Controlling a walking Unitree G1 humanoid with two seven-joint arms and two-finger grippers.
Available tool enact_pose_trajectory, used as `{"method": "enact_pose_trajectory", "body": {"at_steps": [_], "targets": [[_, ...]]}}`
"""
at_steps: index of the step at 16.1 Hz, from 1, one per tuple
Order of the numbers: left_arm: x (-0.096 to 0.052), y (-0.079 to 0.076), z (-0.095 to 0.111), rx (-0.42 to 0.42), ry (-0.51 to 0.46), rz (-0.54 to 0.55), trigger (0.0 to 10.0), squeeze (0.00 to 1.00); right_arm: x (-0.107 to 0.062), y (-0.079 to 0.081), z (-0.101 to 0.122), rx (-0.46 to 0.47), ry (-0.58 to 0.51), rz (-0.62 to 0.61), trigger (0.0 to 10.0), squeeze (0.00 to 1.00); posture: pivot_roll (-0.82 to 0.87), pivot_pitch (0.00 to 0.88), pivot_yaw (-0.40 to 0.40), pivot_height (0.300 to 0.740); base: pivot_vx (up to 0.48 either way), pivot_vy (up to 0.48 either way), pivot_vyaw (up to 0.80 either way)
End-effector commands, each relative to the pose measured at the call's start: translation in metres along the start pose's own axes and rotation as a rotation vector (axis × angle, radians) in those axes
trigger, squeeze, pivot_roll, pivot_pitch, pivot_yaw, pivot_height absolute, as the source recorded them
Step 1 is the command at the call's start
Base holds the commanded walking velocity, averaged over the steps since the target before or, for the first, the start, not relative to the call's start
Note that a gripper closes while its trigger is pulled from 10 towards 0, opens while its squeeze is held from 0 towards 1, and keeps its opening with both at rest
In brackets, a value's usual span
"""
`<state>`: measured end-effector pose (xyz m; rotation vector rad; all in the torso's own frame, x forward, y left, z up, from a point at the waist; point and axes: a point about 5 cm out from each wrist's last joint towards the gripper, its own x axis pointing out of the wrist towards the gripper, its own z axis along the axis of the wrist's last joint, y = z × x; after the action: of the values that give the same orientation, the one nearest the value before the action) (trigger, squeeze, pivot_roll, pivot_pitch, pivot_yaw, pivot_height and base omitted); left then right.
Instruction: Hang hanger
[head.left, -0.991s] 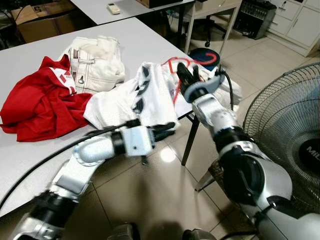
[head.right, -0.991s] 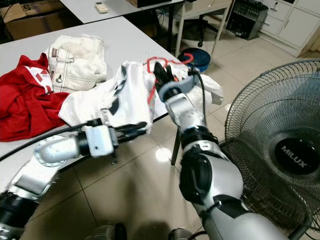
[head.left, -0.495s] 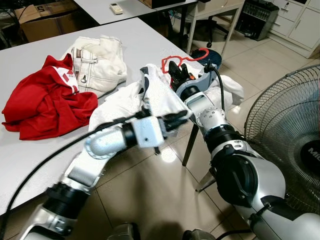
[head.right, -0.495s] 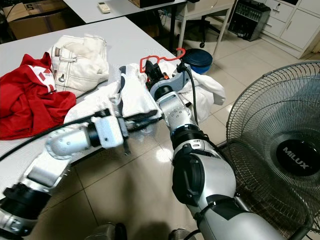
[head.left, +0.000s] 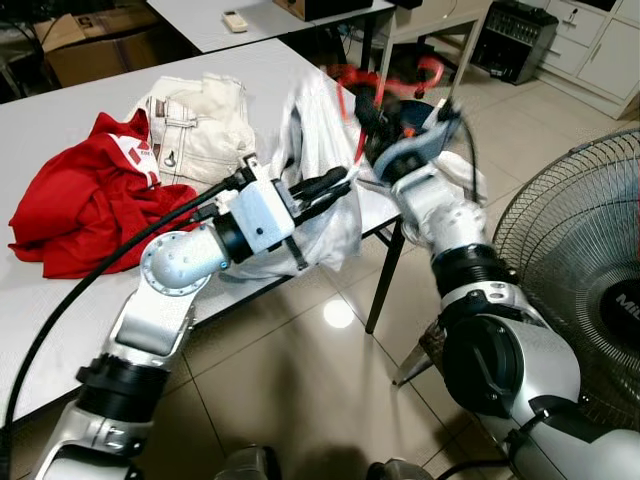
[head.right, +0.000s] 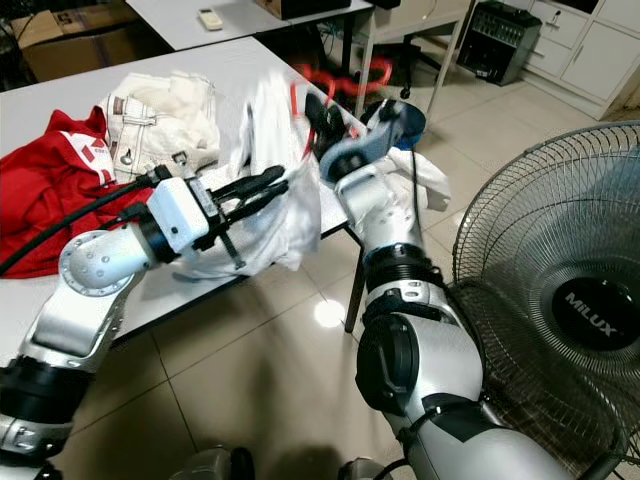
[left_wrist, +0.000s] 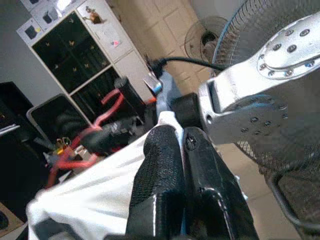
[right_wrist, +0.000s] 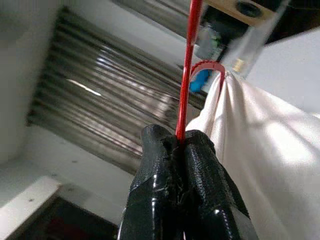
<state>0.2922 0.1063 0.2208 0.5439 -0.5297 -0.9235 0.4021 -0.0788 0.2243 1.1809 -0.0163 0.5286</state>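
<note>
A red garment (head.left: 85, 205) lies crumpled at the left of the grey table (head.left: 40, 120). Just beside it, toward the middle, lies a folded cream garment (head.left: 200, 115) with metal buttons.

The left gripper (head.left: 335, 185) is raised above the table's near edge. Its two fingers (left_wrist: 157, 170) are pressed together on a fold of the white shirt (head.left: 320, 150), pinching the cloth. The shirt is lifted off the table and hangs in folds between the two grippers, its lower part draping past the table edge.

The right gripper (head.left: 368, 112) is raised just beside the left one, at the top of the shirt. Its fingers (right_wrist: 160, 165) are clamped together on a thin bar of the red hanger (head.left: 385, 80). In the right wrist view, the bar runs straight out from between the fingertips, and a curved red section of the hanger meets the shirt cloth. In the eye views the hanger is motion-blurred; it stands above the shirt with its hook toward the right.

A blue round object (head.right: 408, 118) sits on the floor behind the right gripper. At far right, a floor fan (head.right: 560, 300) stands on the tiled floor (head.left: 300, 400), near the right arm.
</note>
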Motion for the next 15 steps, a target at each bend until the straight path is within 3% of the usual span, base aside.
{"method": "enact_pose_trajectory", "body": {"at_steps": [1,3,4,5,9,11,13,14,15], "targets": [[0.005,0.001,0.008,0.035,-0.028,-0.017,10.0,0.00,-0.001,0.003,0.010,-0.003,-0.033,0.013,10.0,0.00,-0.06,0.007,0.041,0.740,0.000,0.000,0.00],[0.006,-0.002,0.004,0.078,0.013,-0.064,10.0,0.00,-0.001,0.006,0.012,0.003,-0.041,0.022,10.0,0.00,-0.06,0.000,0.046,0.740,0.000,0.000,0.00],[0.006,0.004,0.004,-0.046,-0.002,-0.009,10.0,0.82,-0.001,0.006,0.011,0.002,-0.038,0.022,10.0,0.00,-0.07,0.000,0.049,0.740,0.000,0.000,0.00],[0.007,0.006,0.007,-0.071,-0.019,-0.005,10.0,1.00,-0.002,0.006,0.011,-0.006,-0.031,0.023,10.0,0.00,-0.07,0.000,0.047,0.740,0.000,0.000,0.00],[0.007,0.007,0.018,-0.142,-0.082,-0.063,10.0,1.00,-0.006,0.000,0.011,-0.031,-0.021,-0.003,10.0,0.00,-0.06,0.000,0.043,0.740,0.000,0.000,0.00],[0.006,0.014,0.023,-0.187,-0.105,-0.032,10.0,1.00,-0.007,-0.001,0.013,-0.061,-0.029,-0.013,10.0,0.00,-0.06,0.000,0.043,0.740,0.000,0.000,0.00],[-0.002,0.038,0.016,-0.167,-0.042,0.148,10.0,1.00,-0.006,0.004,0.013,-0.151,0.016,-0.004,10.0,0.00,-0.06,0.000,0.049,0.740,0.000,0.000,0.00],[-0.018,0.057,0.004,-0.169,0.063,0.297,10.0,1.00,-0.005,0.022,0.013,-0.261,0.065,0.090,10.0,0.00,-0.06,0.000,0.052,0.740,0.000,0.000,0.00],[-0.024,0.062,0.000,-0.170,0.096,0.339,10.0,1.00,-0.005,0.028,0.012,-0.295,0.078,0.125,10.0,0.00,-0.06,0.000,0.052,0.740,0.000,0.000,0.00]]}}
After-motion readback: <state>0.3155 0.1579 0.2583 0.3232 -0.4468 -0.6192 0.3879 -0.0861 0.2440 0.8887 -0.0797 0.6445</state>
